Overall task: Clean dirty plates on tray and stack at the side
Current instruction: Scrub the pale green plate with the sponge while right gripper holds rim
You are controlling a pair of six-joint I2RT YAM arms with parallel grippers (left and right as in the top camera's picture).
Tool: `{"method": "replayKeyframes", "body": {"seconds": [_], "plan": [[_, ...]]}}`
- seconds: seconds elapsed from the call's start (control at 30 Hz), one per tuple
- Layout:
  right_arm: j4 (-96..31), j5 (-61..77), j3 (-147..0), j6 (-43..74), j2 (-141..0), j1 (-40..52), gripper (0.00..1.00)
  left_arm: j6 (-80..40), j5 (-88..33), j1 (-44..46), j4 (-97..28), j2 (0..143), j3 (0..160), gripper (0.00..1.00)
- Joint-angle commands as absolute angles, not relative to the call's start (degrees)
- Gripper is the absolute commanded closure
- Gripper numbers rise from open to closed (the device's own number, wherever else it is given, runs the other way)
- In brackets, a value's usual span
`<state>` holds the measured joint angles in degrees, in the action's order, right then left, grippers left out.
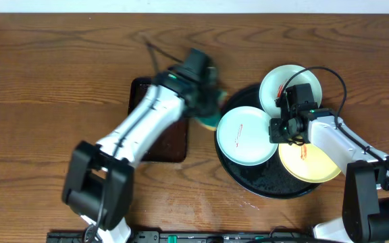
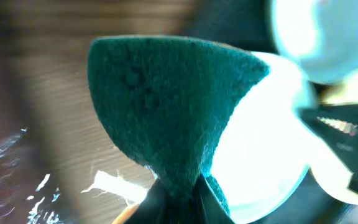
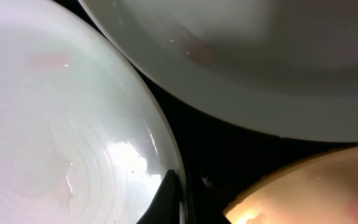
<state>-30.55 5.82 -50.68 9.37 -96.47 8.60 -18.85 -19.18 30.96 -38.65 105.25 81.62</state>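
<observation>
While the three plates lay on the black tray (image 1: 269,183) at the right of the counter (image 1: 46,81), my left end effector (image 1: 204,101) hung just left of the tray's far-left rim, over the far-right corner of the brown tray (image 1: 175,145). The smeared mint plate (image 1: 247,135) lay just to its right and a little nearer. That end effector was pinched tight on a green sponge (image 2: 166,106), which fanned out from between the fingertips.

My right end effector (image 1: 280,128) sat over the middle of the tray, between all three plates: the smeared mint plate on its left, the far mint plate (image 1: 290,84) beyond it, the yellow plate (image 1: 310,165) to its near right. Its fingers (image 3: 171,202) were pressed together right at the smeared plate's right rim; whether they nipped that rim I could not tell.
</observation>
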Motion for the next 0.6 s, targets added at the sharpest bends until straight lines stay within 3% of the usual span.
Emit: {"method": "replayKeyframes", "body": {"seconds": [0.0, 0.17, 0.4, 0.57], "plan": [[-30.63, 2.02, -49.82, 8.1, -97.86, 7.97, 0.99, -18.79, -21.37, 37.26, -33.41, 108.9, 81.01, 0.93], [-30.68, 2.15, -49.82, 9.26, -97.86, 7.97, 0.99, -25.93, -17.15, 43.05, -26.61, 116.27, 81.01, 0.93], [-30.81, 3.73, -49.82, 9.34, -97.86, 7.97, 0.99, -30.37, -22.35, 43.33, -27.42, 123.44, 81.01, 0.93], [-30.87, 3.73, -49.82, 9.37, -97.86, 7.97, 0.99, -33.1, -7.49, 41.89, -39.05, 122.76, 84.55, 0.92]]}}
